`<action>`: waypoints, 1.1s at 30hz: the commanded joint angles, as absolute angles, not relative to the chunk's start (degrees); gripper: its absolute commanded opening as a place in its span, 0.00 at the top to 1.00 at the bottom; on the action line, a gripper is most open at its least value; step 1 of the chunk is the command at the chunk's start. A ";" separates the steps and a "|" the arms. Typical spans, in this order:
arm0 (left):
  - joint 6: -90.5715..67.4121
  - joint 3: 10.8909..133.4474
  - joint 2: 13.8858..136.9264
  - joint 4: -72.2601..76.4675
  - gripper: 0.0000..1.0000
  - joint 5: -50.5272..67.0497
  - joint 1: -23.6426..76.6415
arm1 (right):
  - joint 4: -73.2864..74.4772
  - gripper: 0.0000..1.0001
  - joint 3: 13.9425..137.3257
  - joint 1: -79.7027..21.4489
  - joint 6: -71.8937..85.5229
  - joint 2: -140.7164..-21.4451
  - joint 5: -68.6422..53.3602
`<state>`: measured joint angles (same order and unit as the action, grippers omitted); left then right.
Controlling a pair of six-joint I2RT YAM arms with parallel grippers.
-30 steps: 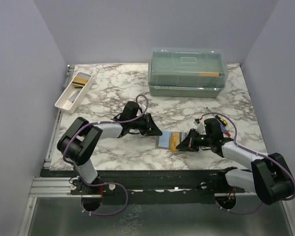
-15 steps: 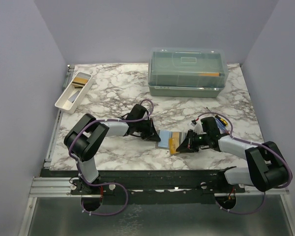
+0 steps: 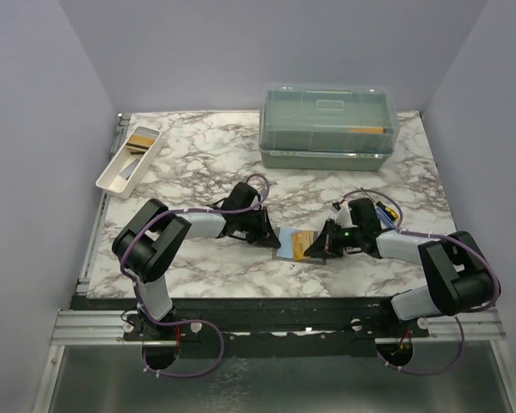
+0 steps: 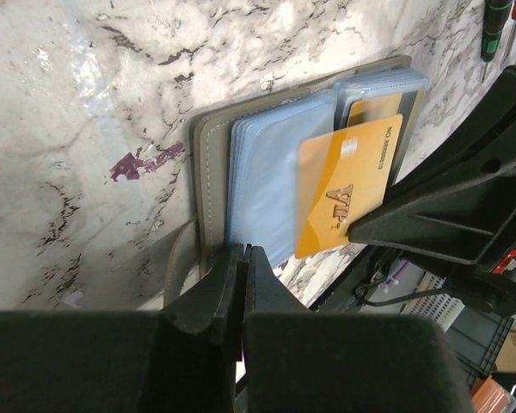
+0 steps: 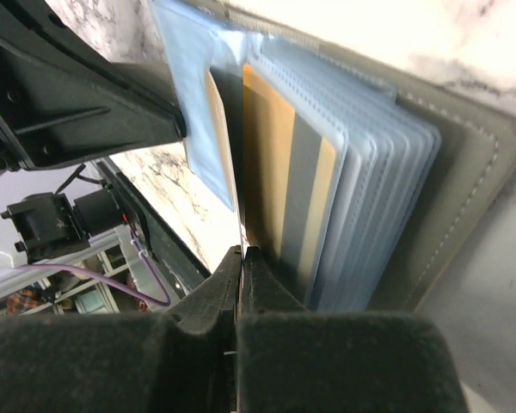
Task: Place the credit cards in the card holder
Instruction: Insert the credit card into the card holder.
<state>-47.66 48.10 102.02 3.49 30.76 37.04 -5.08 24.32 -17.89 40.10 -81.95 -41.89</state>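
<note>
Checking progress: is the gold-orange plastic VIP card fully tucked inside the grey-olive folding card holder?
No, the gold-orange plastic VIP card lies mostly uncovered over the grey-olive folding card holder.

The card holder (image 3: 285, 244) lies on the tabletop (image 3: 198, 146) between the left fingers (image 3: 269, 238) and the right fingers (image 3: 325, 248), a credit card (image 3: 303, 246) on it, the lidded box (image 3: 329, 126) behind, the tray (image 3: 131, 159) far left.

The white, grey-veined marble table (image 3: 198, 155) carries a long white tray (image 3: 112, 182) at its far left, a big clear lidded box (image 3: 329, 126) far and right of centre, the card holder (image 3: 285, 245) lying open near the middle, and slim screwdrivers (image 3: 387, 212) further right.
</note>
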 commanded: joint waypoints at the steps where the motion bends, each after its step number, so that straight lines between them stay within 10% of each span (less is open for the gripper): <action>1: -45.84 47.57 104.15 0.09 1.00 25.40 38.07 | -9.56 1.00 25.83 -17.58 40.80 -84.70 -39.94; 14: -47.13 47.54 103.65 0.09 1.00 25.40 38.92 | -19.93 0.98 21.07 -18.60 46.78 -86.10 -37.99; 23: -46.41 48.16 97.19 -3.03 0.86 22.41 38.96 | -0.65 0.60 26.16 -20.04 39.04 -80.90 -28.82; 33: -45.63 47.66 98.15 -2.73 0.90 20.16 39.04 | 9.85 0.46 30.92 -21.59 34.66 -78.90 -22.86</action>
